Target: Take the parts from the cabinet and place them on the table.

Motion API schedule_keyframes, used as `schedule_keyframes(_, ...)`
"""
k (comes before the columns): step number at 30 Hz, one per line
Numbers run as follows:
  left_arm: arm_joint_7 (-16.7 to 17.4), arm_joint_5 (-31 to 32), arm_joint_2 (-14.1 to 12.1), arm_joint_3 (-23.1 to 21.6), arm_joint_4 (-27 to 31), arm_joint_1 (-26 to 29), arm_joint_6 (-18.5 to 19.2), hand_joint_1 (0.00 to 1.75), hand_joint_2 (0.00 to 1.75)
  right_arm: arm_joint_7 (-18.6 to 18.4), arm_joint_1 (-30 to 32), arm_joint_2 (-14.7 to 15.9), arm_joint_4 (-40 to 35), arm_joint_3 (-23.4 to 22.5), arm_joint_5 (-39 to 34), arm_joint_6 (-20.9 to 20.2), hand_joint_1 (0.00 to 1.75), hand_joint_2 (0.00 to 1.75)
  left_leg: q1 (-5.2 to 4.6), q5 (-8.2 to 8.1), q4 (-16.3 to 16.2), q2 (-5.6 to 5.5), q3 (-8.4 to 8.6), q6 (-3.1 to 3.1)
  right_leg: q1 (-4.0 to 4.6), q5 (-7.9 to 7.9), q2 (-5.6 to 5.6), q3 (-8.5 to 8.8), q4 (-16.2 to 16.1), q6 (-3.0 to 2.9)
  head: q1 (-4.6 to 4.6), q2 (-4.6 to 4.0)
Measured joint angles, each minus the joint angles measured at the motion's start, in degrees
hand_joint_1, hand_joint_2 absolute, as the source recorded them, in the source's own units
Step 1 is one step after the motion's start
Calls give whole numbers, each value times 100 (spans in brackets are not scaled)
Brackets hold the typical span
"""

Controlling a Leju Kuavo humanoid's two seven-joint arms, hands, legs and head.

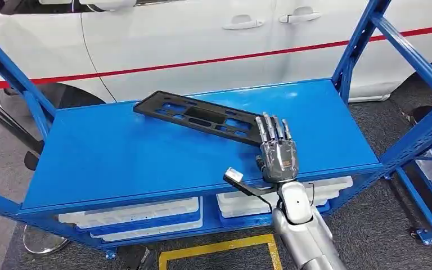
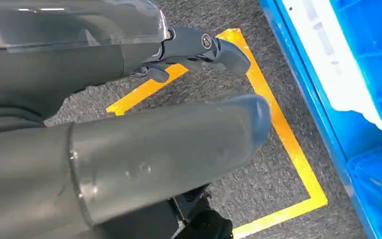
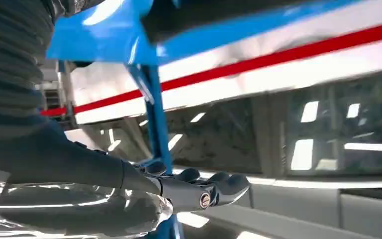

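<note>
Head view is showing a white car (image 1: pixel 214 39) with a red stripe filling the top of the frame, parked just behind the blue rack (image 1: pixel 146 152), probably because the parts belong to it. The rack's top shelf is spanning the middle of the frame and is bearing the black part (image 1: pixel 199 115), a long flat slotted panel lying slantwise from upper centre down toward centre right; lying flat like that, it is offering only an edge to grab. White and blue bins (image 1: pixel 129 216) are sitting on the lower shelf, bottom centre. Yellow floor tape (image 1: pixel 219 250) is marking a standing spot at the bottom, likely so the robot lines up with the rack. The right hand (image 1: pixel 277 149) is reaching up from bottom right, fingers extended and apart, fingertips lying at or just over the panel's near right end; contact cannot be told, and it is holding nothing yet, so this reads as the approach to a grasp. Right wrist view is showing the same hand's dark fingers (image 3: pixel 214 186) spread beside a blue upright. Left wrist view is showing the left hand (image 2: pixel 199 47) hanging over the taped carpet, idle, fingers loosely curled with nothing in them.
</note>
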State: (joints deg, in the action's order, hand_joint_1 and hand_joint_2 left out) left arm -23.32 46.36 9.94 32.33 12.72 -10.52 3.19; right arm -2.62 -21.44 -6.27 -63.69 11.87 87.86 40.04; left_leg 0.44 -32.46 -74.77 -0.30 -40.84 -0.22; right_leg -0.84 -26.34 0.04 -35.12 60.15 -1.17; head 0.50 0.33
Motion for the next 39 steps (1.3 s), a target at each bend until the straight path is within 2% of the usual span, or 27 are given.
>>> schedule_keyframes(1, 0, 0, 0, 0, 0, -4, 0, 0, 0, -13, 7, -15, 18, 35, 0, 0, 0, 175, -1, 227, 356, 0, 163, 25, 5, -1, 5, 6, 1, -2, 0, 0)
schedule_keyframes(2, -2, 0, 0, 0, 0, -12, 0, 0, 0, -20, 6, -50, 43, 87, 0, 0, 0, 175, -9, 530, 927, 0, 431, 72, 12, -2, 12, 22, 0, -1, 0, 0)
schedule_keyframes(3, -2, 0, 0, 0, 0, -19, 0, 0, 0, -20, 4, -68, 59, 113, 2, 0, 0, 175, -26, 715, 1407, 0, 646, 127, 14, -6, 12, 31, -3, 4, -2, 0)
schedule_keyframes(4, -4, 0, -2, 0, 0, -33, -4, 0, 0, -30, -5, -94, 102, 159, 2, 0, 0, 175, -54, 621, 1542, -2, 719, 150, 42, -5, 12, 19, -6, 23, -2, 0)
schedule_keyframes(7, -20, -4, -2, 0, 0, -45, -17, 0, 0, -136, -7, -103, 306, 350, 9, 0, 0, 175, -83, 644, 1597, -14, 717, 169, 9, 35, 3, 11, -54, 110, 0, 0)
schedule_keyframes(8, -20, -4, -2, 0, 0, -49, -17, 0, 0, -190, -9, -107, 361, 446, 9, 0, 0, 175, -83, 671, 1641, -15, 725, 202, 13, 54, 4, 29, -86, 148, -2, 0)
schedule_keyframes(9, -22, -9, 7, 0, 0, -54, -17, 0, 0, -249, -16, -107, 400, 547, 9, 0, 0, 175, 10, 739, 1756, -3, 786, 243, 31, 15, 1, 27, -56, 183, -2, 0)
schedule_keyframes(10, -26, -11, 9, -2, 2, -65, -17, 0, 0, -295, -31, -107, 466, 641, 11, 0, 0, 175, -17, 760, 1802, 1, 808, 248, 27, -73, -1, -16, 60, 206, -7, 0)
schedule_keyframes(12, -26, -13, 11, -13, 2, -87, -18, 0, 0, -335, -60, -107, 615, 800, 11, 0, 0, 175, -26, 765, 1796, 13, 799, 280, 18, -504, -1, -371, 803, 220, -7, 0)
schedule_keyframes(14, -24, -13, 11, -31, 0, -83, -17, 0, 0, -354, -30, -107, 781, 925, 11, 0, 0, 175, -37, 757, 1786, 13, 789, 293, 12, -760, -1, -708, 1500, 233, -9, 0)
schedule_keyframes(15, -17, -13, 9, -33, 0, -77, -17, 0, 0, -374, -41, -107, 845, 979, 11, 17, 0, 175, -37, 755, 1771, 11, 784, 292, 11, -707, -2, -757, 1584, 242, -7, 0)
schedule_keyframes(16, -17, -13, 9, -35, 0, -76, -17, 0, 0, -387, -77, -109, 896, 1040, 11, 20, 0, 175, -37, 746, 1757, 10, 786, 288, 9, -542, -3, -666, 1400, 239, -9, 0)
schedule_keyframes(18, -17, -13, 18, -42, 0, -85, -15, 0, 0, -402, -150, -114, 979, 1123, 11, 17, 0, 175, -30, 708, 1700, 7, 796, 258, 4, -39, -4, -184, 480, 219, -9, 0)
schedule_keyframes(19, -17, -13, 17, -46, 2, -86, -15, 0, 0, -418, -179, -124, 1016, 1165, 11, 17, 0, 175, -30, 679, 1655, 7, 787, 229, 6, 56, -3, 17, 67, 195, -11, 0)
schedule_keyframes(20, -17, -13, 17, -48, 2, -93, -15, 0, 0, -435, -227, -148, 1073, 1217, 11, 17, 0, 175, -66, 645, 1605, 4, 749, 185, 40, -32, 2, 50, -7, 170, -7, 0)
schedule_keyframes(23, -15, -13, 20, -50, 2, -106, -15, 0, 0, -455, -290, -199, 1184, 1338, 13, 20, 0, 175, -52, 654, 1617, 7, 759, 124, 58, -10, 15, 33, -5, 80, -7, 0)
schedule_keyframes(25, -15, -13, 20, -52, 2, -104, -13, 0, 0, -459, -330, -223, 1228, 1383, 13, 20, 0, 175, -42, 596, 1566, 2, 731, 82, 3, 31, -9, 50, -63, 15, -7, 0)
schedule_keyframes(26, -15, -11, 20, -52, 2, -104, -11, 0, 0, -470, -358, -234, 1248, 1410, 13, 22, 0, 175, -38, 410, 1335, 5, 642, 43, -1, 36, -11, 48, -64, -6, 0, 0)
schedule_keyframes(28, -15, -11, 20, -61, 2, -107, 2, 0, 0, -529, -415, -251, 1327, 1484, 13, 20, 0, 175, -1, -56, 435, 6, 246, -20, 6, 41, -19, 36, -63, -27, -2, 0)
schedule_keyframes(29, -15, -2, 20, -72, 2, -100, 13, 0, 0, -564, -443, -251, 1395, 1541, 13, 20, 0, 175, 8, -171, 77, 6, 88, -37, 10, 40, -19, 35, -63, -28, -2, 0)
schedule_keyframes(30, -15, 0, 20, -79, 2, -92, 20, 0, 0, -608, -488, -251, 1456, 1600, 13, 20, 0, 175, 12, -166, -84, 6, 19, -44, 11, 40, -16, 35, -62, -30, -2, 0)
schedule_keyframes(31, -13, 4, 20, -83, 0, -91, 24, 0, 0, -652, -541, -251, 1519, 1672, 13, 20, 0, 175, 13, -37, 29, 6, 78, -39, 11, 40, -7, 40, -61, -30, -2, 0)
schedule_keyframes(32, -13, 4, 20, -85, 0, -98, 24, 0, 0, -671, -590, -253, 1571, 1733, 13, 20, 0, 175, 12, 189, 382, 6, 250, -22, 11, 40, 1, 48, -61, -29, -2, 0)
schedule_keyframes(34, -11, 2, 20, -90, 2, -115, 24, 0, 0, -708, -694, -286, 1615, 1797, 13, 17, 0, 175, 9, 631, 1341, 7, 736, 41, 11, 44, 9, 65, -62, -22, -2, 0)
schedule_keyframes(35, -9, 0, 20, -92, 2, -132, 24, 0, 0, -706, -730, -301, 1641, 1805, 11, 15, 0, 175, -22, 585, 1595, 6, 837, 81, 29, 46, 10, 55, -54, 4, -2, 0)
schedule_keyframes(38, -4, -4, 28, -101, 2, -135, 24, 0, 0, -676, -747, -325, 1648, 1807, 0, 15, 0, 175, -60, 605, 1625, -15, 813, 125, 17, 81, -3, 19, -74, 108, -2, 0)
schedule_keyframes(39, -2, -4, 31, -101, 2, -126, 24, 0, 0, -669, -753, -334, 1650, 1807, 0, 15, 0, 175, -60, 636, 1673, -17, 818, 166, 18, 96, -2, 24, -88, 147, -2, 0)
